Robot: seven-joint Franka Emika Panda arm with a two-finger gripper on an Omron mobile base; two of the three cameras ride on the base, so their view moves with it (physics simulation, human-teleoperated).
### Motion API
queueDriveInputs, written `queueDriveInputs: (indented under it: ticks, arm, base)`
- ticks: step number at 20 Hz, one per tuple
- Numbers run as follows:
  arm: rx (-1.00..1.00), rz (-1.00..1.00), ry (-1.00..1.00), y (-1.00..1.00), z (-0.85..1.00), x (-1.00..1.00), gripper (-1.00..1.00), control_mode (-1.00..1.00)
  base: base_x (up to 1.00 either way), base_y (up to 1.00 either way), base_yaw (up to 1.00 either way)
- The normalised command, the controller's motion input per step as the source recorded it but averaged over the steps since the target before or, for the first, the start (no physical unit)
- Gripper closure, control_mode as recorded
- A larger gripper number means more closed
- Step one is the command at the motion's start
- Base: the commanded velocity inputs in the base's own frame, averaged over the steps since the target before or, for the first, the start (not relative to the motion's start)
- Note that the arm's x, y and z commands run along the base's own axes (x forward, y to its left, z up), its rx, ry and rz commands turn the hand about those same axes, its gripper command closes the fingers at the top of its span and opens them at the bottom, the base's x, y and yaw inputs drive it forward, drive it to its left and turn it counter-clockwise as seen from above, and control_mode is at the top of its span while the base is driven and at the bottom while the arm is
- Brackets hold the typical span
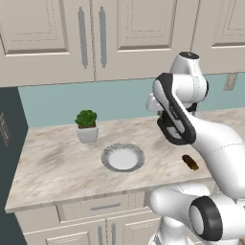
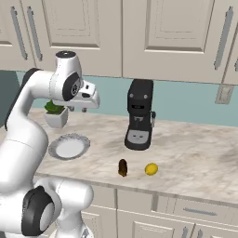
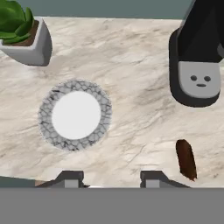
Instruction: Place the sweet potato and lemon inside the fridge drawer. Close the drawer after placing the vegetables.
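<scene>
Hand view over the marble surface: potato lies loose, end effector spread

Hand view carries no readable writing; the only mark is a small face-like pattern of dots and a line on the grey drip tray of the black coffee machine (image 3: 195, 65), whose top is cut off by the frame's upper edge. No brand or label can be read anywhere in either base view.

The end effector (image 3: 111, 178) hangs above the surface (image 3: 131, 57) with its two dark fingertips (image 3: 70, 178) set wide apart, holding nothing. In the right base view the end effector (image 2: 78, 109) is small and partly merged with the white wrist, so its fingers are hard to make out there. In the left base view the arm's own links cover it.

The sweet potato (image 3: 186, 159) is a stubby dark brown oblong with a faint orange sheen, lying flat on the surface near its front edge, right of the plate (image 3: 75, 114) and in front of the coffee machine. The left base view shows the sweet potato (image 1: 190, 162) just beside the arm's forearm. The lemon (image 2: 151, 169) is a small bright yellow ball resting just right of the sweet potato (image 2: 122, 167), close but apart from it.

A potted plant (image 3: 24, 33) stands behind the plate, its leaves clipped by the hand view's top left corner.
</scene>
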Motion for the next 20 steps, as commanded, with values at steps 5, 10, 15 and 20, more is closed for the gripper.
queueDriveInputs:
  ticks: [5,10,15,20]
  arm:
    - [0.00,0.00,-0.01,-0.06,-0.13,-0.29,-1.00,-1.00]
    - [-0.02,0.00,0.03,-0.50,-0.97,-0.37,-1.00,-1.00]
    - [-0.05,-0.02,0.05,-0.50,-1.00,-0.29,-1.00,-1.00]
    - [-0.01,0.00,0.11,-0.47,-0.83,-0.06,-1.00,-1.00]
  base:
    - [0.00,0.00,0.00]
    - [0.00,0.00,0.00]
    - [0.00,0.00,0.00]
    - [0.00,0.00,0.00]
